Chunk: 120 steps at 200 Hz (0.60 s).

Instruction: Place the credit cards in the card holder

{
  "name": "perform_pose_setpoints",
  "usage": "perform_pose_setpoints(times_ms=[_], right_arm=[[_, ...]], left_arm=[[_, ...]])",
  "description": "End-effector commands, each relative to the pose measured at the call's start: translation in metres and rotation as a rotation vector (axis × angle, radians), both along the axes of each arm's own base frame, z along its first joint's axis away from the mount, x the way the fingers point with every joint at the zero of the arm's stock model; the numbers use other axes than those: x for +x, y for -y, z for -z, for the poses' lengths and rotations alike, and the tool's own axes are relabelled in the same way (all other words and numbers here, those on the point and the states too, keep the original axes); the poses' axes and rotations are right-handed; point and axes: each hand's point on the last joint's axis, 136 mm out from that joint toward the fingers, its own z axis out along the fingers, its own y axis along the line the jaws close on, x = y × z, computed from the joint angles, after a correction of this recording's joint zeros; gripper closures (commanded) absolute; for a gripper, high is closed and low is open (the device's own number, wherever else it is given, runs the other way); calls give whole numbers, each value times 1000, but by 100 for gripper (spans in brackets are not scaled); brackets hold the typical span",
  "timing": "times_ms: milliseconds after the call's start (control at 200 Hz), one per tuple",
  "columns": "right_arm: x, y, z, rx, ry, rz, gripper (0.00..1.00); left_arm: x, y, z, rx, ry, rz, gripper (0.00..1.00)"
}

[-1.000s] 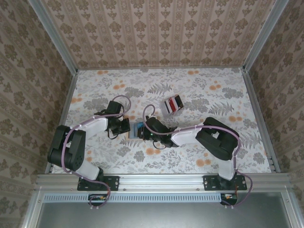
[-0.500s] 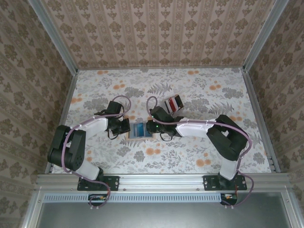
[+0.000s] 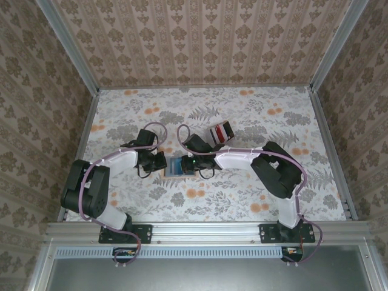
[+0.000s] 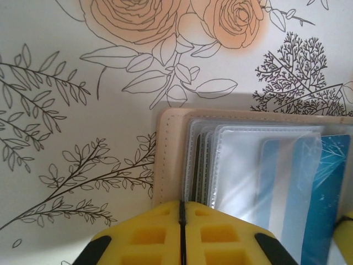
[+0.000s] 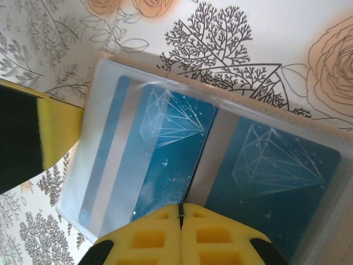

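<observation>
- The right gripper [image 5: 180, 208] is pressing the open card holder [image 3: 177, 167] at 3 o'clock, jaws newly closed, empty.
- The left gripper [image 4: 181, 212], jaws together, is pinning 9 o'clock.
- The credit cards [image 3: 221, 132] are waiting at 1 o'clock.

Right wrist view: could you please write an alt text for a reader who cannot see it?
An open tan leather-like card holder with clear plastic sleeves lies on a white floral-print table, holding two blue cards with diamond line drawings. The right hand, yellow and shut, sits at the bottom edge by the left card's corner.
</observation>
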Motion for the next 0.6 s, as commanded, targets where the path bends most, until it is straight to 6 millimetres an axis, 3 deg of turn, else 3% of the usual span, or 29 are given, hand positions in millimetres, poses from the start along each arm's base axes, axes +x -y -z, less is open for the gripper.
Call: perform_pose_setpoints(times_ms=[0,395,505,595], right_arm=[[-8,-11,1,-10,-23,-57,94],[-15,-41,2,47,-49,-106,93],[-14,-37,-6,39,-30,-104,93],[-12,-24,-24,27,7,-91,93]], left_arm=[[-31,-14,24,61,-128,-11,83],[-32,-13,24,57,-125,-14,78],[-33,-15,23,63,-121,-16,78],[-32,-16,20,67,-114,-19,77]])
